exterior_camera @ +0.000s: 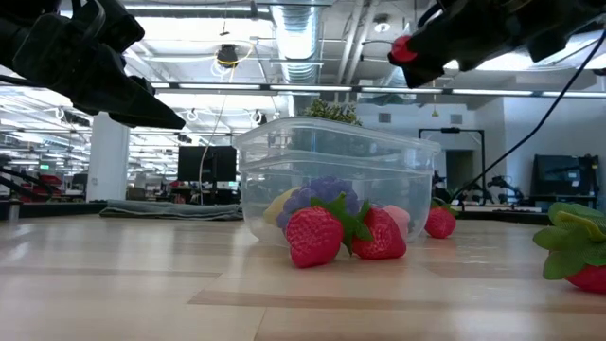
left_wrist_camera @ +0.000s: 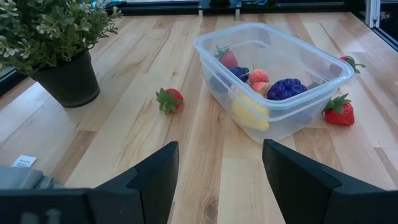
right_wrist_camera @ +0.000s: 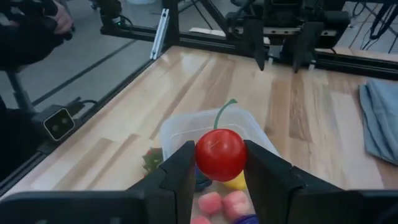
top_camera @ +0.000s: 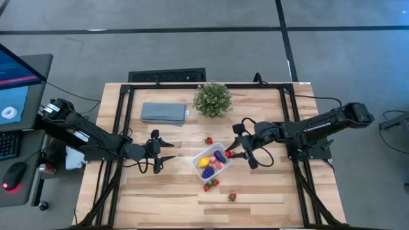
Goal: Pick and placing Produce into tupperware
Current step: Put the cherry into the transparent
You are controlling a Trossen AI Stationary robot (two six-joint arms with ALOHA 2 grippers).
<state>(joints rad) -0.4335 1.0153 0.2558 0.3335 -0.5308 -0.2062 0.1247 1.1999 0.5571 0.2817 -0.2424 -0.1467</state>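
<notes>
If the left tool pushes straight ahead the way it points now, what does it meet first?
Probably the tupperware: the open left tool faces it across bare table. The loose strawberry lies off to one side of that line. Depth is unclear, and the tool may be above table level.

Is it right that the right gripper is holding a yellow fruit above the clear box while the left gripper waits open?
Not quite: the fruit is red, a round cherry-like piece with a green stem, as the right wrist view shows. The right gripper does hold it above the clear box, and the left gripper waits open.
</notes>
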